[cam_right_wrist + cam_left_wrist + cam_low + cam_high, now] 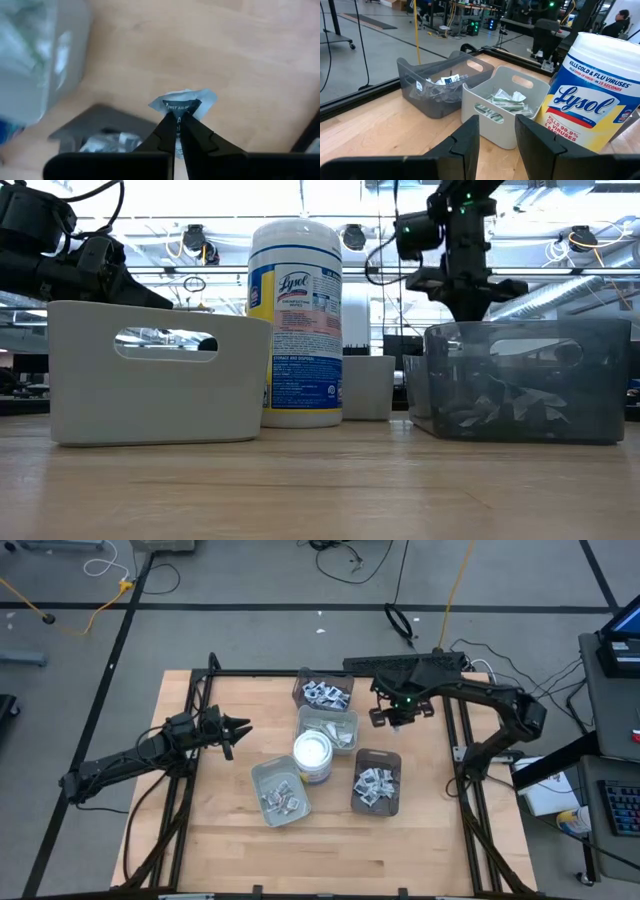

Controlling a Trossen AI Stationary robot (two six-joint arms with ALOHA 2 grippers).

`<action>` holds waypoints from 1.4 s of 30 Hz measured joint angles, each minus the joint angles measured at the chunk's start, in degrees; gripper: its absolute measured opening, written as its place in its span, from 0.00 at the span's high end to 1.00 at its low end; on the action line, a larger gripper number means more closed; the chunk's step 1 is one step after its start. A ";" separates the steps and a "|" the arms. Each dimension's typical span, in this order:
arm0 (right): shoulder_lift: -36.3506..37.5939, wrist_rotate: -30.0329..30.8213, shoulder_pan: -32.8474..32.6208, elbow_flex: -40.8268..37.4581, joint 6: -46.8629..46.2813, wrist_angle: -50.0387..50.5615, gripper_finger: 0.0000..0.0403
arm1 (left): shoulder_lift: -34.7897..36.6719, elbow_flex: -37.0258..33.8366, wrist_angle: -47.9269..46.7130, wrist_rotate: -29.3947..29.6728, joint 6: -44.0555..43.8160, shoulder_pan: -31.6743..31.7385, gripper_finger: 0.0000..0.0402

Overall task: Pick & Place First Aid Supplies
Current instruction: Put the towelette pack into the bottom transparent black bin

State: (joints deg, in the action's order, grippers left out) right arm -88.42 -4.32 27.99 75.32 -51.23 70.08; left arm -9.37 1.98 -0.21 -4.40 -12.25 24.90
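Observation:
My right gripper (391, 720) hangs high over the table's far right, pointing down, shut on one first aid packet (184, 104), white with a dark printed band. Below it stands a dark tray (102, 131) with more packets. More packets fill the far dark tray (323, 690), the pale tray (331, 728), the near grey tray (280, 790) and the near dark tray (377, 783). My left gripper (238, 730) waits at the left, level and open, facing the trays with nothing between its fingers (468, 142). My right gripper pinches the packet between its two fingertips (169, 125), which come from above and point down. They are on the packet's printed dark band (176, 107). The packet is lifted clear of the trays and the table, and its crumpled white edge sticks out past the fingertips.
A round white Lysol tub (313, 755) stands upright among the four trays in the table's middle. Black rails (455, 730) run along the table's left and right sides. Bare wood lies along the near edge (330, 860).

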 joint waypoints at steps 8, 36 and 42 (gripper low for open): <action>0.00 -0.39 -9.87 1.24 1.93 0.09 0.98 | 0.00 0.01 0.00 0.00 0.01 -0.01 0.68; 0.04 1.23 -38.05 -7.26 18.89 -17.76 0.98 | 0.00 0.00 0.00 0.00 0.00 -0.02 0.68; 0.02 1.27 -38.36 -13.45 23.91 -23.72 0.98 | 0.00 0.02 0.00 0.00 0.00 -0.02 0.68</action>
State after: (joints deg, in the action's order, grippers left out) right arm -88.40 -3.05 -10.37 61.87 -27.31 46.37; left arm -9.37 2.00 -0.21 -4.40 -12.25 24.88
